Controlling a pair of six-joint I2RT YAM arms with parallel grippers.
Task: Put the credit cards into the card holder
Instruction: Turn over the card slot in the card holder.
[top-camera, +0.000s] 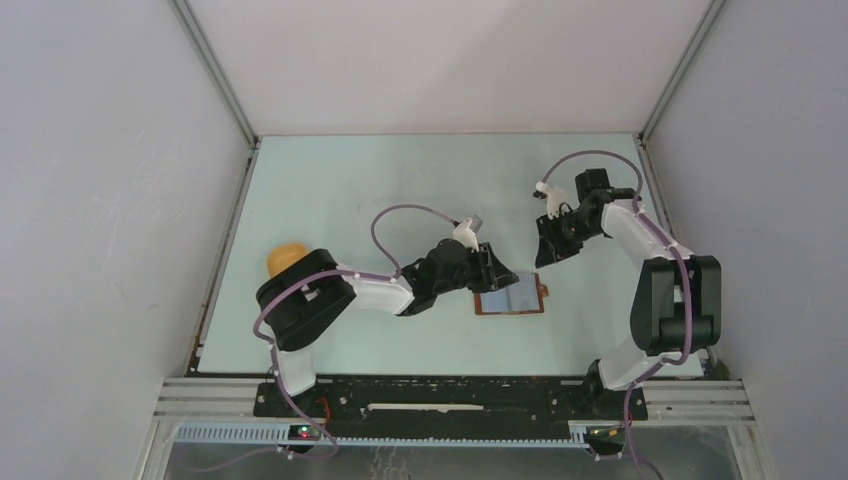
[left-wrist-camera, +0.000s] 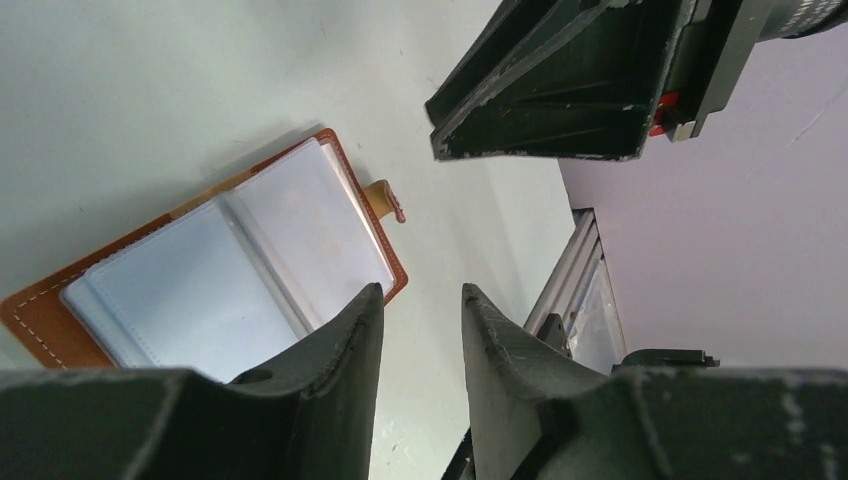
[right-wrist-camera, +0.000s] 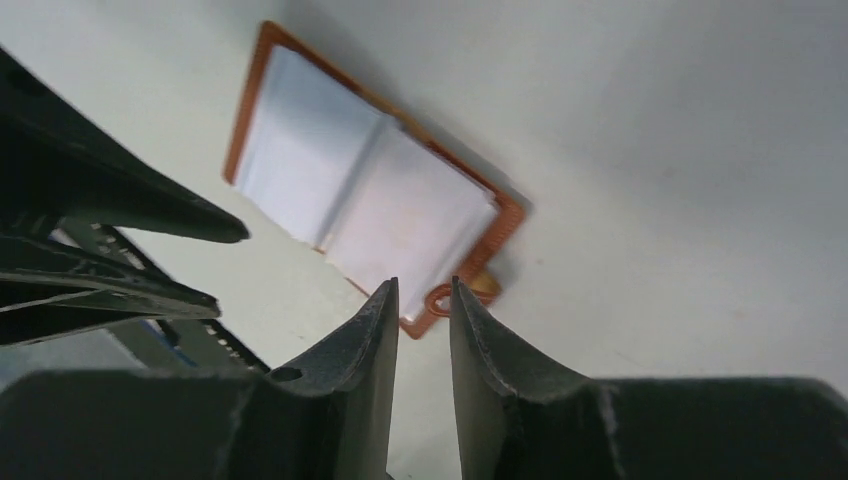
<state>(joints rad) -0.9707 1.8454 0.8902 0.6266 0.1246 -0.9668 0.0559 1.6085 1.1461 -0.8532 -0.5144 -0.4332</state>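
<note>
the left gripper (left-wrist-camera: 424, 305) has its jaws a little apart with nothing between them; only bare table (left-wrist-camera: 150, 90) shows through the gap. it hangs well above the middle of the card holder's back edge. one fingertip overlaps the holder's pale page in the wrist view, though it does not touch. the right gripper (right-wrist-camera: 420, 300) is likewise parted by a narrow gap and empty, tilted down toward the holder's clasp tab (right-wrist-camera: 480, 286) on the right side. the two grippers face each other across the holder, near but apart.

the card holder lies open and flat on the table, brown cover down and pale blue-grey sleeves up. no loose credit cards show in any view. the sleeves may already hold them, but the plastic is too washed out to say. the orange tray (top-camera: 285, 258) sits well off to the left, beside the left arm.

by my reading, the work is either between cards or past the loading, since neither gripper carries anything. the next move calls for fetching another card, or for folding the cover shut. folding would need one gripper to pin a leaf while the other lifts the tab side.
</note>
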